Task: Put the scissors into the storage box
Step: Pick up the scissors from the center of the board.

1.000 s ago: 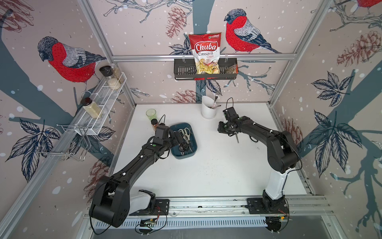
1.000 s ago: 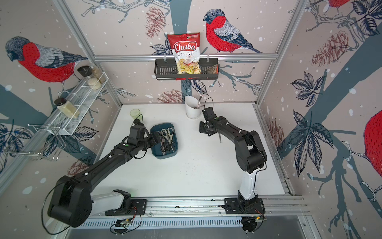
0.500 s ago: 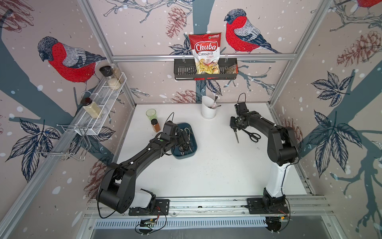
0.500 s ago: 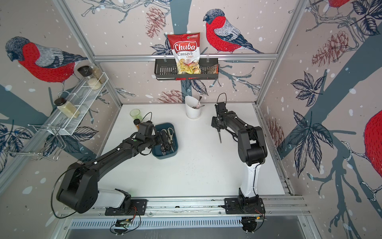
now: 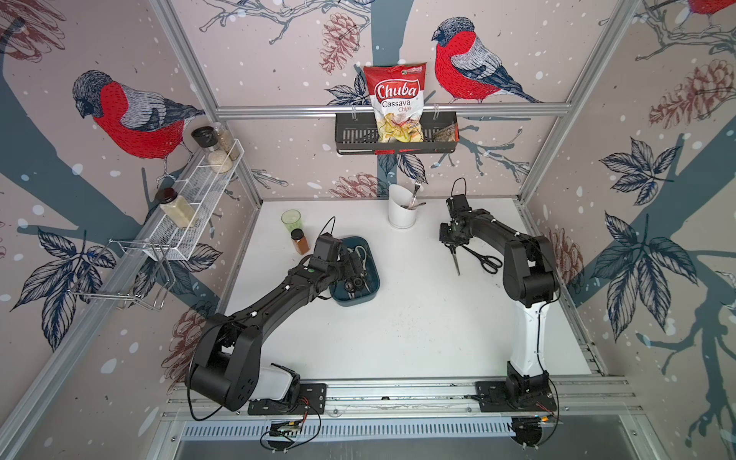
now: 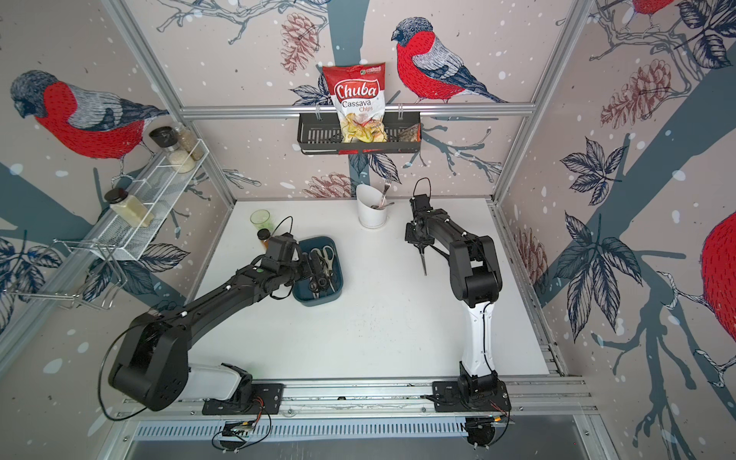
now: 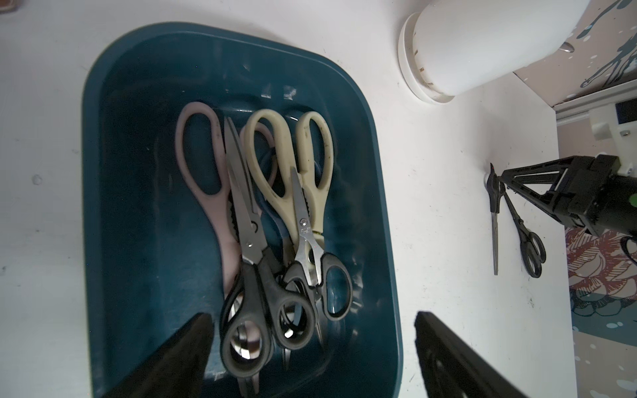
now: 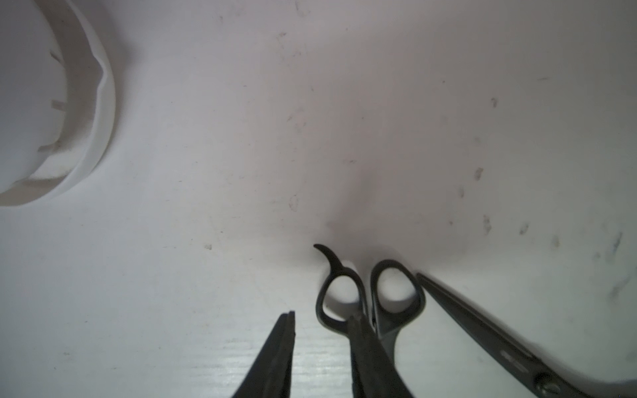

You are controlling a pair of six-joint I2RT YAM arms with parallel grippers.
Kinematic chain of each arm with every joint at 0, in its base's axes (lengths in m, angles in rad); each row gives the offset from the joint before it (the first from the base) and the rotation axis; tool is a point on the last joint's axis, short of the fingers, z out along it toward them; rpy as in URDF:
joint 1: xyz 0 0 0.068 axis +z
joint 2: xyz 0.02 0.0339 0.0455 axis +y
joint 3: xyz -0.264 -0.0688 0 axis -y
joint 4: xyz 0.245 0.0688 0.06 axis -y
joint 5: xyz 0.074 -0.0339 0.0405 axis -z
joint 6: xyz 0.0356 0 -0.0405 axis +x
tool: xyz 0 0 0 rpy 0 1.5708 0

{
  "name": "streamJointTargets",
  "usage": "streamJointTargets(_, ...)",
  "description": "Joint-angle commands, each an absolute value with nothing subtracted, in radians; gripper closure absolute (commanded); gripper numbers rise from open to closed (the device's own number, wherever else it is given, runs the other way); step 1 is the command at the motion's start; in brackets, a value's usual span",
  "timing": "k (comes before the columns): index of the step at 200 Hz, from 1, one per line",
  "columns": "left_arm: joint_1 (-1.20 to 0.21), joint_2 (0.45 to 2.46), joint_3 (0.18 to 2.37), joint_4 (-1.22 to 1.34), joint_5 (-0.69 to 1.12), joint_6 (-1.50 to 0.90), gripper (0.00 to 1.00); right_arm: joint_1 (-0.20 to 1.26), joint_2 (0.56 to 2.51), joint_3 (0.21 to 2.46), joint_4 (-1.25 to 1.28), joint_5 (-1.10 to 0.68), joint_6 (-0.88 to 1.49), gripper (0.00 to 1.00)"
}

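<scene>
The right claw [image 8: 324, 318] has swung away from the cup [image 5: 401, 211]. Now it sits low over a thin black pair [image 5: 455, 261] on the tabletop [image 5: 398, 326]. A bigger black pair [image 5: 484, 259] lies just beside it. The right claw is partly spread, with one finger on a handle and nothing pinched yet. I think a pick-up comes next.

The left claw [image 7: 312, 315] is over the box [image 7: 120, 206]. It is spread wide and empty.

There is one box. In it are one pink pair [image 7: 196, 165], one cream pair [image 7: 310, 165] and at least two black pairs [image 7: 256, 293]. More may hide underneath. Two pairs wait outside.
</scene>
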State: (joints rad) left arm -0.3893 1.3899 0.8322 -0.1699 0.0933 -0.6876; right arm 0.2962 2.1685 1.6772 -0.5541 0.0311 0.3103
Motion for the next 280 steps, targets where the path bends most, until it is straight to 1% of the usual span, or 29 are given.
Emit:
streamJointTargets(1,-0.391,1.382,0.826,-0.171,0.075,-0.676,0.05,0.309,2.191,1.698,-0.564,0.021,0.295,0.67)
streamJointTargets(50,-0.392,1.365,0.819,-0.186,0.054,-0.67,0.05,0.314,2.212,1.698,-0.568,0.078,0.298,0.68)
streamJointTargets(136,-0.391,1.362,0.82,-0.187,0.052,-0.672,0.05,0.314,2.22,1.673,-0.556,0.086,0.291,0.68)
streamJointTargets(177,-0.391,1.358,0.818,-0.19,0.051,-0.674,0.05,0.316,2.254,1.684,-0.576,0.082,0.287,0.72)
streamJointTargets(207,-0.392,1.355,0.809,-0.181,0.05,-0.679,0.05,0.341,2.245,1.649,-0.581,0.093,0.276,0.76)
streamJointTargets(254,-0.391,1.352,0.81,-0.184,0.051,-0.676,0.05,0.359,2.255,1.633,-0.598,0.116,0.287,0.86)
streamJointTargets(280,-0.391,1.348,0.808,-0.182,0.048,-0.677,0.05,0.362,2.256,1.631,-0.599,0.113,0.29,0.89)
